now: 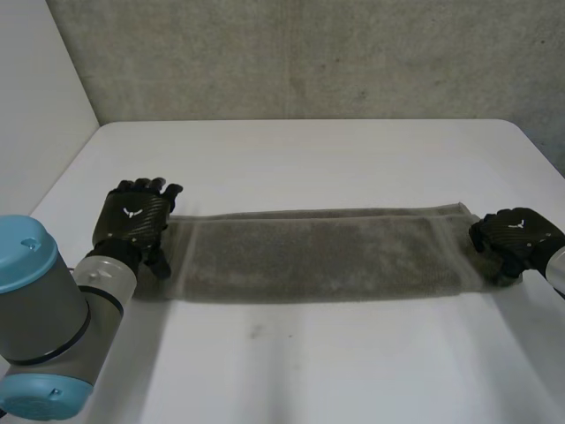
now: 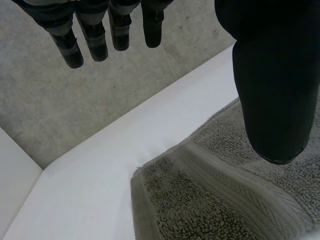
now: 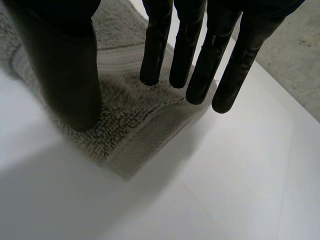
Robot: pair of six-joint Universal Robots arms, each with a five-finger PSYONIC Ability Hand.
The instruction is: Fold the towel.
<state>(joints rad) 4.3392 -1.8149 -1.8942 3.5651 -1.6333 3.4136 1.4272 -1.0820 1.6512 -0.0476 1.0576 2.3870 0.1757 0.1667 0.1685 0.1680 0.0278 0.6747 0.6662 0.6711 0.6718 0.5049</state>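
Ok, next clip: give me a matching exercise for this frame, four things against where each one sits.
Things:
1. grey terry towel
2. black left hand
3. black right hand
4. white table

Places:
A. at the towel's right end, fingers partly curled
B. underneath everything else
C. lying as a long strip between the two hands
D. at the towel's left end, fingers straight

Pairs: 1-C, 2-D, 3-A, 4-B.

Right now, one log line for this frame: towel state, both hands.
towel: long strip, flat on table | left hand: open, at left end | right hand: partly open, at right end | grasp: none
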